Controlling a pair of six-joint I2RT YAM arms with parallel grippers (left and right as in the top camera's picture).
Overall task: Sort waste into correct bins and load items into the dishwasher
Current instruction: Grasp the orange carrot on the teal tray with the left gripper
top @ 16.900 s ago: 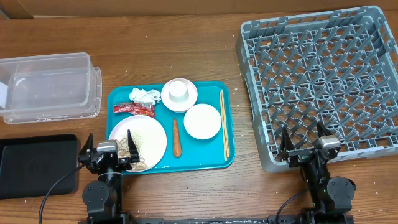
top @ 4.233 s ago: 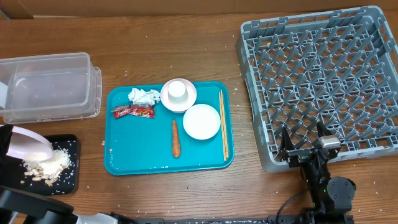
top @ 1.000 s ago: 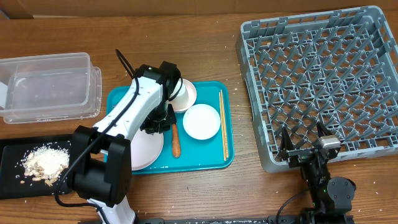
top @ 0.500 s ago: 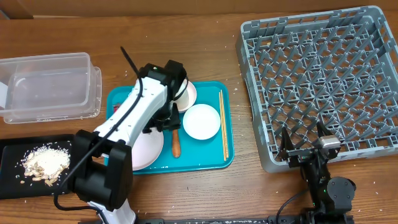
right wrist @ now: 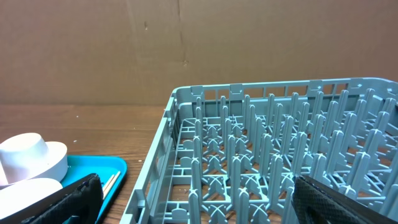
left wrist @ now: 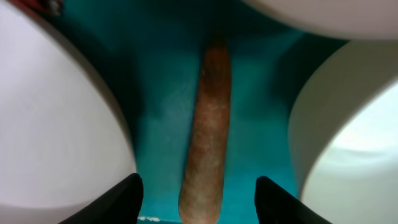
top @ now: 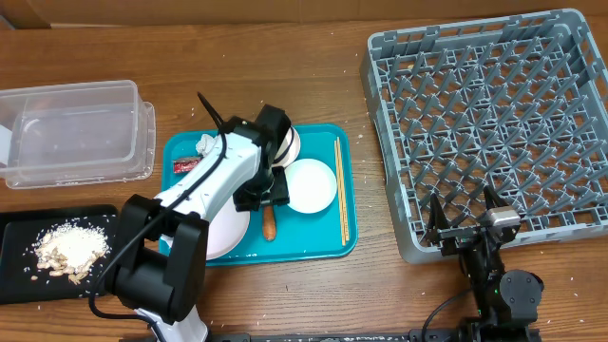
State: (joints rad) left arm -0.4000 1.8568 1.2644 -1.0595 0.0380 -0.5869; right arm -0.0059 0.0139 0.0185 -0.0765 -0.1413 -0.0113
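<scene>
The orange carrot (left wrist: pixel 208 143) lies lengthwise on the teal tray, between the large white plate (left wrist: pixel 56 124) and the smaller plate (left wrist: pixel 354 149). My left gripper (left wrist: pixel 199 202) is open and straddles the carrot's thick end, with teal gaps on both sides. In the overhead view the left gripper (top: pixel 264 198) covers the upper half of the carrot (top: pixel 269 225). The arm partly hides the napkin (top: pixel 203 144), the red wrapper (top: pixel 185 165) and the cup (top: pixel 290 142). The chopsticks (top: pixel 342 190) lie along the tray's right side. Rice scraps (top: pixel 66 247) sit on the black tray (top: pixel 19 228). My right gripper (top: pixel 472 223) is open at the grey rack's (top: pixel 494 114) front edge.
The clear tub (top: pixel 71 133) stands at the far left, above the black tray. In the right wrist view, the rack's near wall (right wrist: pixel 155 168) and rows of pegs fill the view ahead of the right gripper (right wrist: pixel 208 205), with the cup (right wrist: pixel 31 158) and the teal tray's corner (right wrist: pixel 93 171) to the left.
My left gripper has moved right, from the large plate's edge to over the carrot, and its jaws have partly closed. The right arm has not moved.
</scene>
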